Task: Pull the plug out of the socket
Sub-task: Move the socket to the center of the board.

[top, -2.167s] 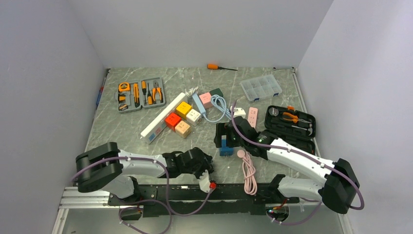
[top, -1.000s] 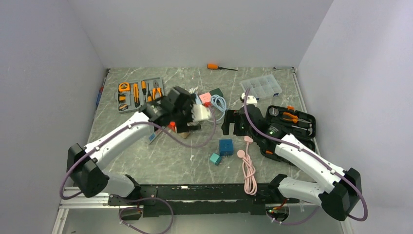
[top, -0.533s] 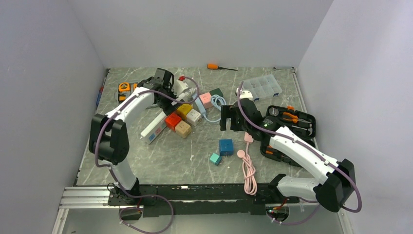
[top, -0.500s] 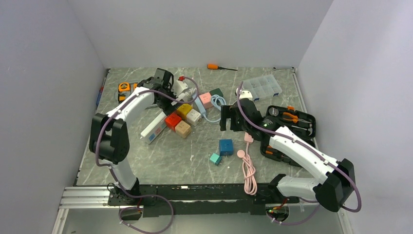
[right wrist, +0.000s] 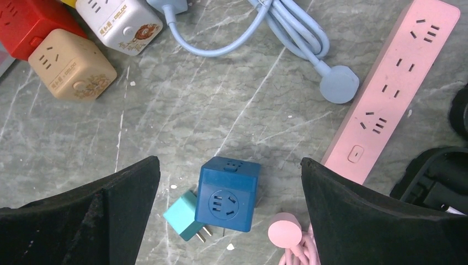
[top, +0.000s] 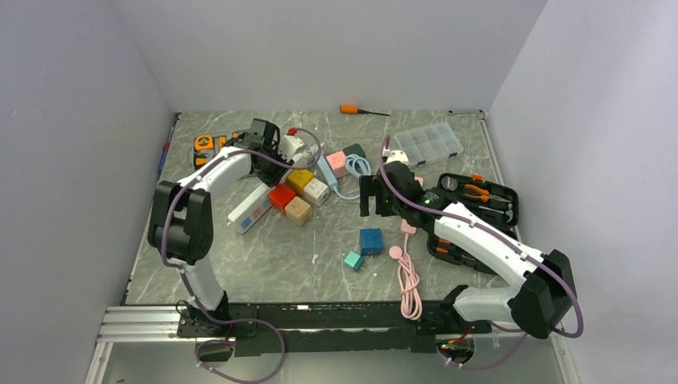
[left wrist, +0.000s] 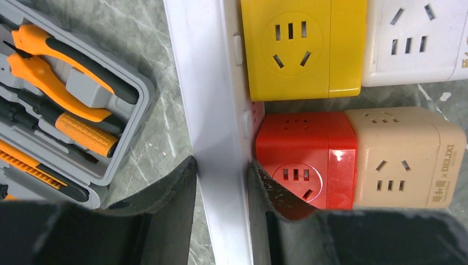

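A white power strip (top: 254,204) lies at the left with red (top: 282,196) and yellow (top: 301,179) cube sockets against its side. My left gripper (top: 268,156) is shut on the strip. In the left wrist view its fingers press both sides of the strip (left wrist: 212,110) beside the red cube (left wrist: 301,160). My right gripper (top: 372,206) is open and empty above a blue cube socket (right wrist: 229,193). A teal plug (right wrist: 186,215) lies loose against the blue cube, its prongs bare.
Beige (left wrist: 408,157) and white (left wrist: 419,38) cubes adjoin the red and yellow ones. A grey tool case (left wrist: 60,110) lies left of the strip. A pink power strip (right wrist: 392,88), a pink cable (top: 409,280), a light blue cable (right wrist: 298,38) and a black tool case (top: 477,210) lie to the right.
The teal plug lies against the blue cube. My left arm swung from the near edge to the white strip and closed on it. My right gripper rose off the blue cube.
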Controlling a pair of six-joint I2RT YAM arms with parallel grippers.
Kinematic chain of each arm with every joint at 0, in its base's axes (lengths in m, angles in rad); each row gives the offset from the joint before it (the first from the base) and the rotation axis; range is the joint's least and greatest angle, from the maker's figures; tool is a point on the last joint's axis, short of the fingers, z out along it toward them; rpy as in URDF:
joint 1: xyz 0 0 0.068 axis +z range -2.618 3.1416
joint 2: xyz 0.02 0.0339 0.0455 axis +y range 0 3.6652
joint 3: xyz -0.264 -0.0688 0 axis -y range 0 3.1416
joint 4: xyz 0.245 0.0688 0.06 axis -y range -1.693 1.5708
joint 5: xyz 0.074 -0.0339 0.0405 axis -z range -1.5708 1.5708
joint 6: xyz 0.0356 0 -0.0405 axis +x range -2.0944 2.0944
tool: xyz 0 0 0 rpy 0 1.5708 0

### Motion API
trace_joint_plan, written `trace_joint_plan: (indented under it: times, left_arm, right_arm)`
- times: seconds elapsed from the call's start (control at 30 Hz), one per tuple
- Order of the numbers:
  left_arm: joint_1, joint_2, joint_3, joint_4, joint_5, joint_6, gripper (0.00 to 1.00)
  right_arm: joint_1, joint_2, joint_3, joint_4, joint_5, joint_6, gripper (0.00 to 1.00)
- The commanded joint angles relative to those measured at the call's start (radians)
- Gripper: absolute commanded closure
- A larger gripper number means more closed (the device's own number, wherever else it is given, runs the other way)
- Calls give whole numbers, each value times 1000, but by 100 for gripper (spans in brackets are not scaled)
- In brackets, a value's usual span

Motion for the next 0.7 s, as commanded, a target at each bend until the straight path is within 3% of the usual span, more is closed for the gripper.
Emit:
trace_joint_plan:
  times: [0.0,0.5,0.6,0.67]
  left_arm:
    - [40,-80,-78,28,-9,-15,63]
    - [63,-339,-390,-128,102,16,75]
    - [63,-367,-408,-147,103,28,67]
    - [66,-369,-387,-168,101,34,55]
  right_arm:
    - [-9,-3,16,43,12,-18,0]
    - [-12,154,55,132,-12,-55,2]
    - [-12,214,108,146,-21,-59,2]
    - [-11,254,140,158,-33,-50,2]
